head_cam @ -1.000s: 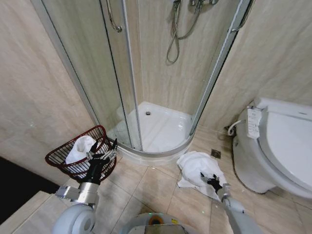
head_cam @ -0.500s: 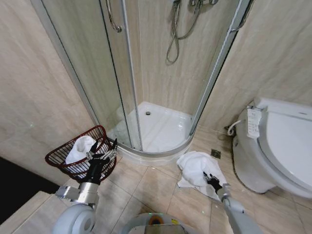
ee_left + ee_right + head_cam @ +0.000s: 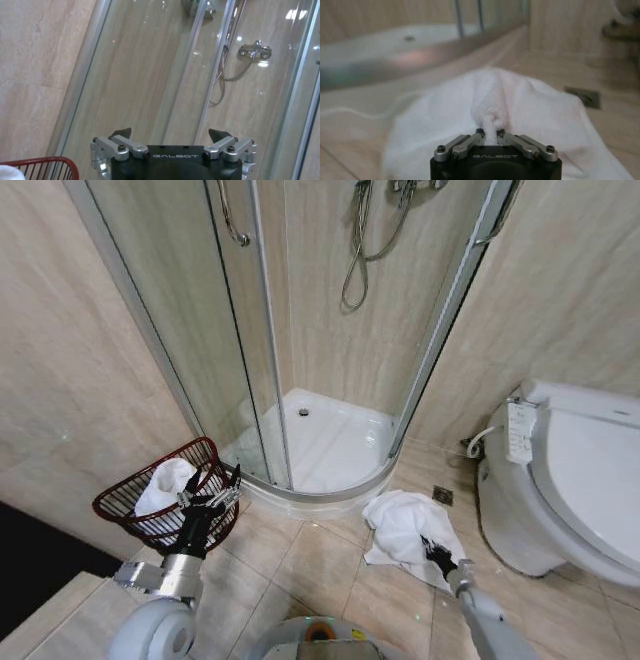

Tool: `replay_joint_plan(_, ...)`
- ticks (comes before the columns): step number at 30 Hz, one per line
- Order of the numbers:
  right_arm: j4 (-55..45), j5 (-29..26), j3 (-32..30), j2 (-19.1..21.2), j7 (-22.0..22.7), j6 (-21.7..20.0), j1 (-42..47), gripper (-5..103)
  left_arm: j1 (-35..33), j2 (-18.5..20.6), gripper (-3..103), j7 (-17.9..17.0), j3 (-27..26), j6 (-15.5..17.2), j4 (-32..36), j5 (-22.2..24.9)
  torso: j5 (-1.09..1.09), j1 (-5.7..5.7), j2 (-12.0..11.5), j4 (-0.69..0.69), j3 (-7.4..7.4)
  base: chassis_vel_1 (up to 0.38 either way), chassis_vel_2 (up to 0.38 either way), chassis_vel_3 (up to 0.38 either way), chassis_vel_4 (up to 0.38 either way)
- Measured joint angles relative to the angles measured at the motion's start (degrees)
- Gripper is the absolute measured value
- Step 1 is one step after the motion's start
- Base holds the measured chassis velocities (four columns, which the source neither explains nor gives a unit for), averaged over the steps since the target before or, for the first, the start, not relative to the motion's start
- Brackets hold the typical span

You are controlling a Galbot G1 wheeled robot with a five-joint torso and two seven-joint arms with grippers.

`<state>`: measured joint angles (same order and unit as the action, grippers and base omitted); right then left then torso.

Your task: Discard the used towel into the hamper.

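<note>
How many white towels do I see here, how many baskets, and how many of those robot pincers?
White towels: 2, one on the floor pinched by the right pincer, one in the hamper.
Baskets: 1, the red wire hamper.
Pincers: 2, the left pincer open beside the hamper.
Total: 5.
</note>
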<state>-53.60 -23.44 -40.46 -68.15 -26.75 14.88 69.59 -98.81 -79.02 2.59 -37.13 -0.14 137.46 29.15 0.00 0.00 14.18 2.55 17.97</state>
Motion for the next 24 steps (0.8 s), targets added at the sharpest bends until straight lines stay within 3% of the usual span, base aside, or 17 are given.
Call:
replay_joint_plan(4, -5.84, -0.8, -1.09, -0.45, -1.38, 3.28, 3.63, 7, 0.0, 0.0, 100, 0.0, 0.0, 0.0, 0.0, 0.0, -0.01, 0.0, 0.0, -0.02, 0.0, 0.0, 0.0, 0.0, 0.0)
replay_joint_plan(6, -11.95, -0.85, -1.72, -1.2, -0.37, 5.85, 6.24, 7, 0.0, 0.0, 100, 0.0, 0.0, 0.0, 0.0, 0.0, 0.0, 0.0, 0.0, -0.02, 0.0, 0.0, 0.0, 0.0, 0.0)
replay_joint_plan(9, -17.93, -0.95, -2.24, -1.91, 1.13, 6.51, 8.06, 7, 0.0, 0.0, 100, 0.0, 0.0, 0.0, 0.0, 0.0, -0.01, 0.0, 0.0, 0.0, 0.0, 0.0, 0.0, 0.0, 0.0)
replay_joint_plan(14, -36.05, -1.95, -4.19, -3.73, 4.39, 3.67, 13.51, 7, 0.0, 0.0, 100, 0.0, 0.0, 0.0, 0.0, 0.0, -0.04, 0.0, 0.01, 0.0, 0.0, 0.0, 0.0, 0.0, 0.0)
replay_joint_plan(21, -51.15, -4.2, -5.36, -4.03, 6.23, 2.68, 17.41, 7, 0.01, 0.0, 100, 0.0, 0.0, 0.0, 0.0, 0.0, 0.0, 0.0, 0.0, -0.01, 0.0, 0.0, 0.0, 0.0, 0.0)
replay_joint_plan(24, -62.41, -6.06, -6.29, -3.67, 9.64, 1.45, 18.32, 7, 0.0, 0.0, 100, 0.0, 0.0, 0.0, 0.0, 0.0, -0.03, 0.0, 0.01, 0.0, 0.0, 0.0, 0.0, 0.0, 0.0)
